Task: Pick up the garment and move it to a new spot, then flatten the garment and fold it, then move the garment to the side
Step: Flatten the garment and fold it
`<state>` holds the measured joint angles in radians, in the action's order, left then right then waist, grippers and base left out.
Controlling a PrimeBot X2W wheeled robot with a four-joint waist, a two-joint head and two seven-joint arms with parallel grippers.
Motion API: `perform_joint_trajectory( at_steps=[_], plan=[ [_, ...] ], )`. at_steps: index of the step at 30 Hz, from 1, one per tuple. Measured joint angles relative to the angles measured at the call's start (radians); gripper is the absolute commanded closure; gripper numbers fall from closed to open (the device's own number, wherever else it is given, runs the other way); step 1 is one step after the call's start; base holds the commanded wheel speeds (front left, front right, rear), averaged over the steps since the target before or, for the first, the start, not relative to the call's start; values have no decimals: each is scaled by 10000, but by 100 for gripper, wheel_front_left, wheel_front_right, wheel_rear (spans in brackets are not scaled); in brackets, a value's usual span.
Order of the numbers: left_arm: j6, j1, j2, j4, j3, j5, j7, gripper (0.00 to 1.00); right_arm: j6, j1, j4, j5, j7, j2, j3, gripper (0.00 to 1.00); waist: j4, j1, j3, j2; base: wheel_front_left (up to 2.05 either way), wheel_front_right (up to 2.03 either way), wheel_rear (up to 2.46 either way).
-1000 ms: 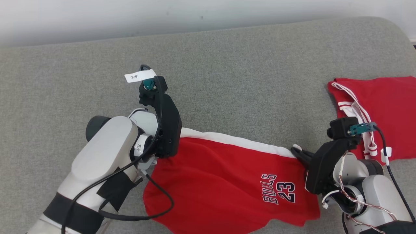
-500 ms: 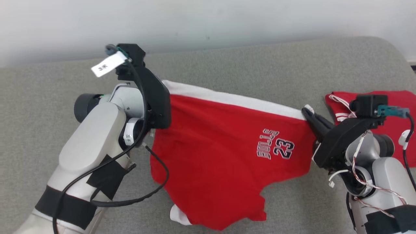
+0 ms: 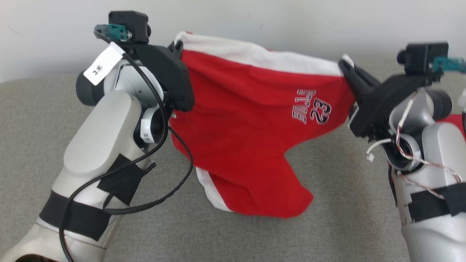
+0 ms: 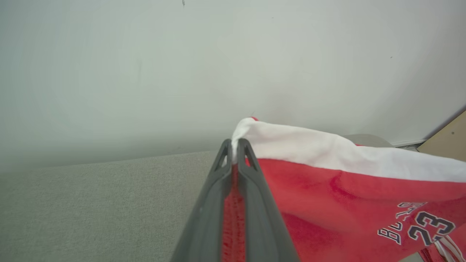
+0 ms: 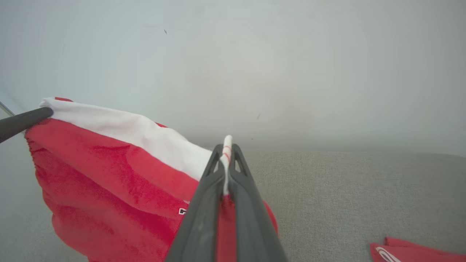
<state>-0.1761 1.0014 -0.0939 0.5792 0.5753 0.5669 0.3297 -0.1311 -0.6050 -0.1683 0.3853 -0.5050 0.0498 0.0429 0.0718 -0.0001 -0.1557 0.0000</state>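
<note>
So I've got the red Bulls 23 basketball shorts point(image 3: 247, 120) strung up between both arms. My left pincer point(image 3: 174, 45) is pressed together on the waist end of the white side stripe, and my right pincer point(image 3: 342, 64) is pinching its leg-hem end. In both wrist views the fingers are clamped tight with cloth squeezed between them, so the grip looks solid on each side.

The shorts are in the air over the middle of the grey cushion point(image 3: 327, 225), up toward its far edge by the wall point(image 3: 291, 18). The side stripe sags a little between the two grips and the rest of the shorts dangles below. I can't tell whether the lowest edge is brushing the cushion or just clear of it.

My read is that this is the pick-up-and-move part, with flattening and folding not yet begun. Next I'd want to pull my arms a bit further apart to take out that sag. Then I'd lower the hanging side first onto a bare patch and lay the held side down last, so it lands smooth.

I also need to stay clear of the other red garment point(image 5: 411, 251) lying near the right edge of the cushion.
</note>
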Motion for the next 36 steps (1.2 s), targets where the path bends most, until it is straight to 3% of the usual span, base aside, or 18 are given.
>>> perform_joint_trajectory(
  at_steps=[8, 13, 23, 30, 36],
  plan=[
    [-54, 631, 65, 288, -178, -249, -1461, 100, 2, -1944, -391, 393, 579, 138, -523, 100, -196, 1, -576, 0, 0, 0, 0],
    [-56, 1395, -35, 502, -328, -539, -2591, 100, 2, -3344, -899, 355, 1639, 616, -1177, 100, -303, 1, -1075, 0, 0, 0, 0],
    [366, 2868, -221, 1089, -397, -928, -3969, 100, 0, -5857, -2744, -36, 3806, 1490, -2650, 100, -380, 3, -2274, 1, 0, 0, 0],
    [451, 3427, -295, 1237, -487, -1087, -5149, 100, -2, -6983, -3793, -92, 5181, 1484, -2757, 100, -358, 3, -2867, 1, 0, 0, 0],
    [357, 3979, -364, 1279, -825, -1198, -5802, 100, -4, -7994, -4443, -270, 7051, 1325, -2339, 100, -264, 5, -3128, 2, 0, 0, 0]
  ],
)
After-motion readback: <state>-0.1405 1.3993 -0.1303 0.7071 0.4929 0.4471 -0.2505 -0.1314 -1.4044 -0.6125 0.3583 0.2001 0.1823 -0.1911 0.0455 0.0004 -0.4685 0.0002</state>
